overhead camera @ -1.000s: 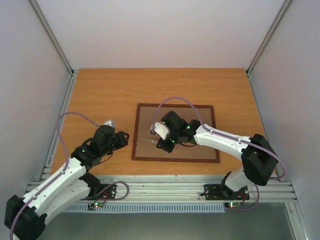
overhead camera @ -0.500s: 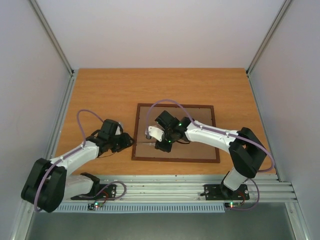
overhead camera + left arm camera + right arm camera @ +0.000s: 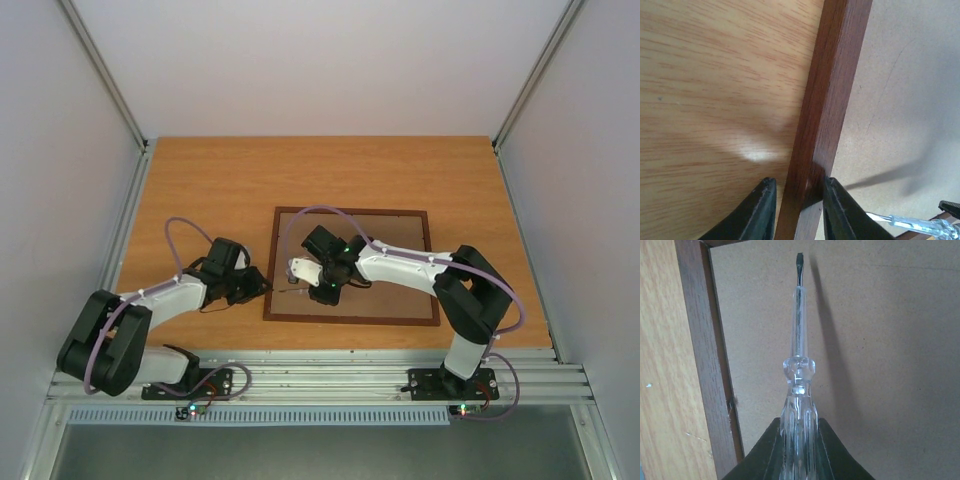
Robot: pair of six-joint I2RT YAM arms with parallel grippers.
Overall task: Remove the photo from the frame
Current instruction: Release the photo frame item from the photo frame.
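The frame [image 3: 432, 268] lies face down on the table with its brown hardboard back [image 3: 400, 232] up. The photo is hidden under that back. My left gripper [image 3: 263, 288] straddles the frame's left rail [image 3: 832, 90]. Its jaws [image 3: 797, 182] are still open: the right finger touches the rail's inner side, and the left one stands slightly off the outer side. My right gripper [image 3: 314, 289] is shut on a clear-handled screwdriver [image 3: 799, 340]. The screwdriver's flat tip hovers over the hardboard [image 3: 890, 365], close to the left rail [image 3: 702, 365]. The screwdriver's shaft [image 3: 910, 222] also shows in the left wrist view.
The wooden table [image 3: 210, 190] runs out to metal rails [image 3: 130, 230] on the left and a wall [image 3: 590, 200] on the right. A small tab [image 3: 731, 404] sits at the inner edge of the left rail. Cables loop above both arms.
My left arm has swung right to the frame's left rail, and its jaws have narrowed around it. My right gripper has lowered the screwdriver towards the hardboard.
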